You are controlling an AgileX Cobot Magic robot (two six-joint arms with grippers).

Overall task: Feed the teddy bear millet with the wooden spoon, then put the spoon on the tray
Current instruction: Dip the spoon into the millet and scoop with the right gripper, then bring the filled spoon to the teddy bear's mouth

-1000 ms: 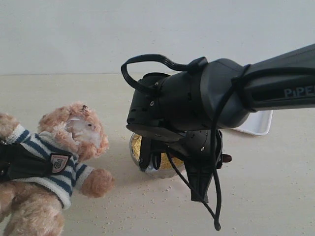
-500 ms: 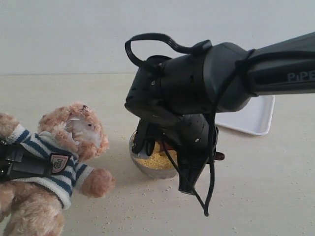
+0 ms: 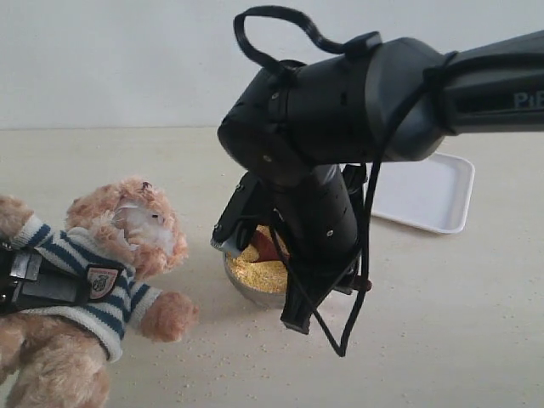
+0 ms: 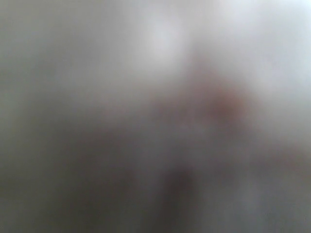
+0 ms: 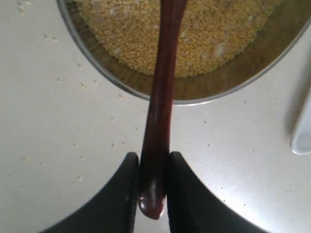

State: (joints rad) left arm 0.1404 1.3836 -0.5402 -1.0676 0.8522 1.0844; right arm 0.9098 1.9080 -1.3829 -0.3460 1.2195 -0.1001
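Note:
The teddy bear (image 3: 127,242) lies at the left in its striped shirt, face toward the metal bowl (image 3: 248,287). The bowl holds the millet (image 3: 259,272), which also fills the bowl in the right wrist view (image 5: 131,34). My right gripper (image 5: 153,180) is shut on the handle end of the wooden spoon (image 5: 163,87). The spoon's reddish front end (image 3: 265,245) sits low over the grains, and the arm hides most of my right gripper (image 3: 357,280). My black left gripper holds the bear's body. The left wrist view is pure blur. The white tray (image 3: 425,191) lies behind the arm at the right.
Stray grains (image 3: 238,357) dot the table in front of the bowl and beside it (image 5: 80,87). The big black right arm (image 3: 340,110) hangs over the bowl with a loose cable loop (image 3: 348,331). A white tray corner (image 5: 303,131) shows beside the bowl.
The right arm has turned over the bowl. The spoon's front end now shows over the millet. The bear has not moved.

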